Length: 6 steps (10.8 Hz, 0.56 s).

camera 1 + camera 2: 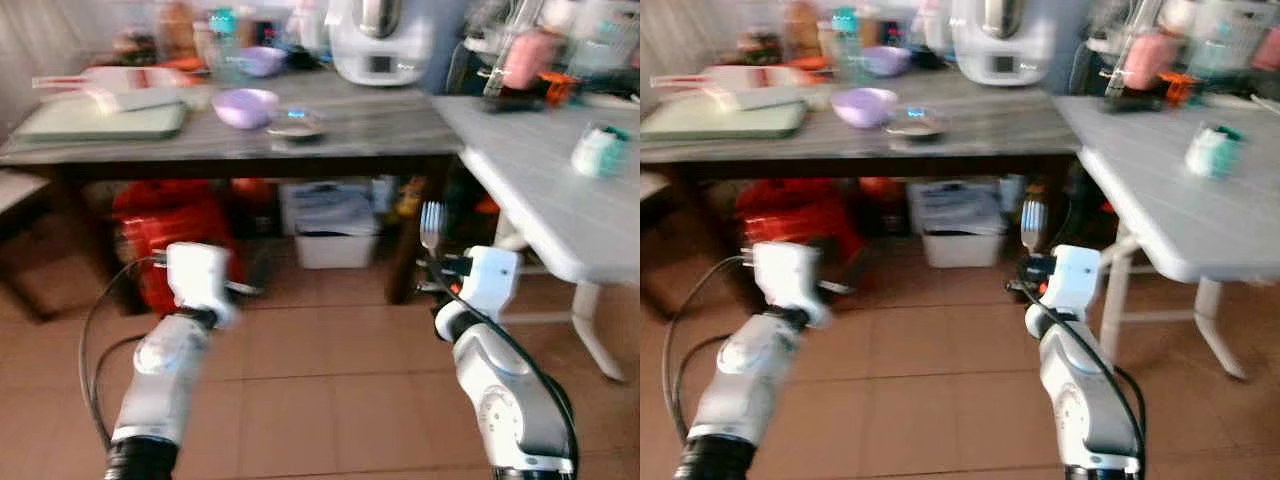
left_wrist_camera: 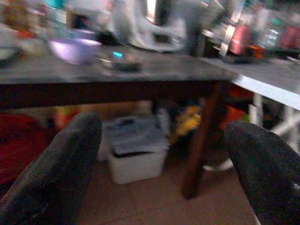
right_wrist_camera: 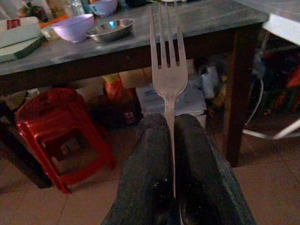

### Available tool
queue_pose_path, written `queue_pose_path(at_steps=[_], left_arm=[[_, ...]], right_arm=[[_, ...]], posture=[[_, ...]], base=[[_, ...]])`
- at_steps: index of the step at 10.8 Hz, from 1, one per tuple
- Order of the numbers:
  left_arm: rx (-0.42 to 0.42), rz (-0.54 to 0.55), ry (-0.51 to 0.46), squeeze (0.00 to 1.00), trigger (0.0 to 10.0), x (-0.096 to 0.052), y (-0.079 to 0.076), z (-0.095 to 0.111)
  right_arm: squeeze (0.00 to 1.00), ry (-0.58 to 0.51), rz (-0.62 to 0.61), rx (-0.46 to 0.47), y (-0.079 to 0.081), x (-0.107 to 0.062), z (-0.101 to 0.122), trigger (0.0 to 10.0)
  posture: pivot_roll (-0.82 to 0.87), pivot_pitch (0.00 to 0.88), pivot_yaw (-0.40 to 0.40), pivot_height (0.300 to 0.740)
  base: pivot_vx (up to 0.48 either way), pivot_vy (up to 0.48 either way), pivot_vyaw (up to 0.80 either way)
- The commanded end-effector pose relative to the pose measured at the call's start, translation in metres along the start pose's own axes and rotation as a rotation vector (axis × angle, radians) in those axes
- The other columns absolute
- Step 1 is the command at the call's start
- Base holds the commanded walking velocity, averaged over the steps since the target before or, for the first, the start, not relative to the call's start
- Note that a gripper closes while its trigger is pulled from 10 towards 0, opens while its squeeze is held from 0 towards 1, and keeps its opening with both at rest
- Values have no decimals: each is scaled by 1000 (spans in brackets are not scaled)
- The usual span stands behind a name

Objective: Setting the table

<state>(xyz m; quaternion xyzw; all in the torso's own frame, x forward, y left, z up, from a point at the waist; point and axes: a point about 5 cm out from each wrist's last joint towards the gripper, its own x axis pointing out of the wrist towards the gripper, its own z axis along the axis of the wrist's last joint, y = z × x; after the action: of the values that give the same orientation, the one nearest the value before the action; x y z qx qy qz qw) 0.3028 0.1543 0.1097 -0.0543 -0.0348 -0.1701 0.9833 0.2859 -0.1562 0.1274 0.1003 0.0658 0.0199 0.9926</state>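
Observation:
My right gripper [image 3: 171, 125] is shut on the handle of a silver fork [image 3: 166, 70], whose tines point up. In the left eye view the fork [image 1: 432, 225] stands in front of the dark table's right leg, just above my right gripper [image 1: 440, 266]. My left gripper [image 2: 164, 178] is open and holds nothing; it hovers a little above table height at the left [image 1: 243, 288]. Ahead, the grey wooden table [image 1: 390, 130] carries a purple bowl [image 1: 246, 106] and a small metal dish [image 1: 294, 124]. The views are blurred.
A white folding table [image 1: 550, 190] with a teal-and-white cup [image 1: 600, 150] stands at the right. Under the grey table are a red stool [image 1: 170, 225] and a white bin [image 1: 335, 240]. A green board [image 1: 100, 120] and a white appliance [image 1: 380, 45] sit on the grey table.

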Motion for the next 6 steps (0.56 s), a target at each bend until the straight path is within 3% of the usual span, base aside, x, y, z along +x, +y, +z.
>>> queue_pose_path(at_steps=[1, 3, 4, 5, 6], left_arm=[[8, -48, -21, 0, 10000, 6, -12, 3], [-2, -58, -18, 0, 10000, 4, -14, 2], [-9, -37, -17, 0, 10000, -1, -11, 1], [-6, -25, -18, 0, 10000, -3, -9, 1], [-3, -3, -21, 0, 10000, -7, -6, 1]], right_arm=[[0, -24, -28, -7, -9, -2, 5, 10000], [0, -48, -23, -12, -9, -5, 7, 10000], [0, -87, -29, -74, -13, -7, 12, 10000], [0, -94, -43, -59, -17, -8, 13, 10000], [0, -107, -51, -48, -21, -12, 14, 10000]], posture=[[-24, 0, 2, 740], [-25, 0, 4, 740], [-24, 0, 5, 740], [-24, 0, 6, 740], [-24, 0, 6, 740]], base=[[315, 0, 0], [429, 0, 522], [461, 0, 694], [480, 0, 569], [480, 0, 0]])
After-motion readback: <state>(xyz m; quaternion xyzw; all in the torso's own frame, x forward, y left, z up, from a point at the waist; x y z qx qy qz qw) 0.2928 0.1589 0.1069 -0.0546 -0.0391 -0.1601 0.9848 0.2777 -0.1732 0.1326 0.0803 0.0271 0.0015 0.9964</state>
